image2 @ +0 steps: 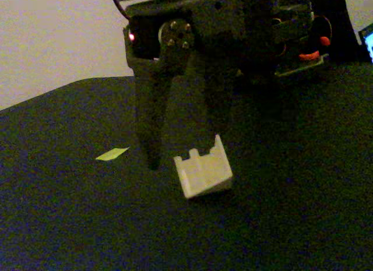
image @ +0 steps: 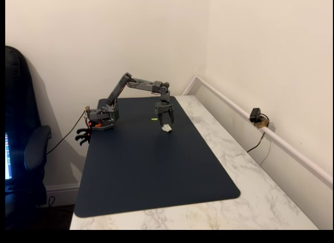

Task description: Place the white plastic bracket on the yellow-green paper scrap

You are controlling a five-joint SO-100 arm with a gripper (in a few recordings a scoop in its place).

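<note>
The white plastic bracket rests tilted on the dark mat, prongs up, just under my gripper. The gripper points down and is open, its two dark fingers spread wide. In a fixed view the left fingertip stands on the mat left of the bracket, while the right finger ends behind the bracket's top corner; whether it touches I cannot tell. The yellow-green paper scrap lies flat on the mat a short way left of the gripper, apart from the bracket.
A dark blue mat covers most of the marble table. The arm's base sits at the mat's far left corner. A white rail with a small camera runs along the right wall. An office chair stands at left.
</note>
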